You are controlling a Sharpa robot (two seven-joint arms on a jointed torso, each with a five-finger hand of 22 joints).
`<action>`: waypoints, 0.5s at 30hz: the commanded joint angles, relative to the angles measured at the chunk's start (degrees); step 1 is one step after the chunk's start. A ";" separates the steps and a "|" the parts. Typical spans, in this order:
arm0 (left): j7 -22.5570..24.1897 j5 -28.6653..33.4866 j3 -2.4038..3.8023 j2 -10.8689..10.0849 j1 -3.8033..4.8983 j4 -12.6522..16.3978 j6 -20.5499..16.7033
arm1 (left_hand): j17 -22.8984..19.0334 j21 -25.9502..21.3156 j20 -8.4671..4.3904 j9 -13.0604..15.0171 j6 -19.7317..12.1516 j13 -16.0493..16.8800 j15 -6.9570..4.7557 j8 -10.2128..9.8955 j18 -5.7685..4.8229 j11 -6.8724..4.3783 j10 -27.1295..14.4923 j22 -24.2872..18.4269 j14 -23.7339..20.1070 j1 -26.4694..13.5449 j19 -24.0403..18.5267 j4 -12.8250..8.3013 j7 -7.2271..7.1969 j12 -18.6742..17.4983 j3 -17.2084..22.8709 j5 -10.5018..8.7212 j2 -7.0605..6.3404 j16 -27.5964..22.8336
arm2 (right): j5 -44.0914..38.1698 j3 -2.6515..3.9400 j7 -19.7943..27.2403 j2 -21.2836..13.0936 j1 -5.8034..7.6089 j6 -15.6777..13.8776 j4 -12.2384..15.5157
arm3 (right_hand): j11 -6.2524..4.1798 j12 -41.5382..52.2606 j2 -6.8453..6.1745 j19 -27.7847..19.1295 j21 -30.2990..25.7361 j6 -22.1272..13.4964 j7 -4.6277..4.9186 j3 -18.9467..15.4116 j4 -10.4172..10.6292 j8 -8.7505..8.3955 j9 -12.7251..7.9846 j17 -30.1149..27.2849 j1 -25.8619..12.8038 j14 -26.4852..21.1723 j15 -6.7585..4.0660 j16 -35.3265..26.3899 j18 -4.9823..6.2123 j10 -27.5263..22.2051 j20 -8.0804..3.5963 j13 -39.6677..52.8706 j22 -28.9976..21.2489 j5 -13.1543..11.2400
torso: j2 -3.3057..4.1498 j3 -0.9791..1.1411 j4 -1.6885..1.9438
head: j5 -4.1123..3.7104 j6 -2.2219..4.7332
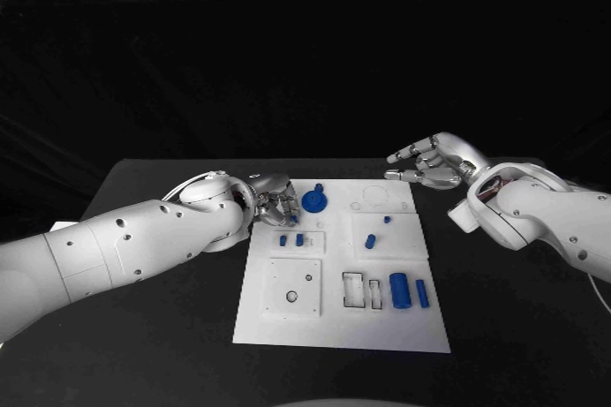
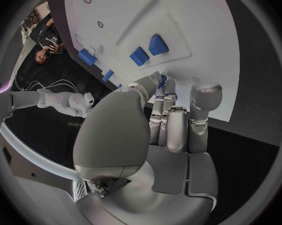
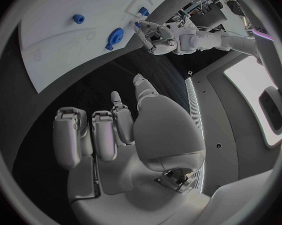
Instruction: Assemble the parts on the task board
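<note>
Parts [image 1: 290, 241] sit just front of left hand [image 1: 271, 201], which pinches a small blue piece [image 2: 161, 83]; right hand [image 1: 431, 162] farther off, fingers partly open, holding nothing.

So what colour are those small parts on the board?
Blue. The parts on the white board show best in the head view.
</note>
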 commanded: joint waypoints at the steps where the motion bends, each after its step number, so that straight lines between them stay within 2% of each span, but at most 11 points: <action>1: -0.11 0.26 0.01 0.15 -0.03 0.06 0.88 | -0.05 0.30 -0.09 -0.05 0.41 -0.07 -0.05 -0.19 -1.02 -0.07 0.33 0.05 2.39 -0.39 1.89 -0.14 -0.16 -0.33 -0.11 -0.19 -0.02 0.36 | -0.22 0.01 0.43 0.06 -0.04 0.61 0.03 | -0.01 -0.03 0.62 -0.36 -0.38 0.16 -0.24 -0.28 0.00 0.03 0.08 5.80 -0.06 3.94 0.10 -0.30 1.01 -0.26 0.05 5.74 0.33 0.37 | -0.01 0.03 0.00 | -0.01 0.03; 15: -0.60 -1.93 -0.07 1.09 -0.22 -0.65 1.63 | 0.00 0.44 -0.08 -0.08 0.44 -0.07 -0.04 -0.29 -1.05 -0.07 0.38 0.23 2.39 -0.61 1.86 -0.20 -0.19 -0.52 -0.18 -0.21 -0.17 0.41 | -0.22 0.01 0.49 0.13 -0.04 0.66 0.01 | -0.01 -0.03 0.62 -0.36 -0.38 0.16 -0.24 -0.28 0.00 0.03 0.08 5.80 -0.06 3.94 0.10 -0.30 1.01 -0.26 0.05 5.74 0.33 0.37 | 0.03 0.02 -0.01 | -0.02 -0.03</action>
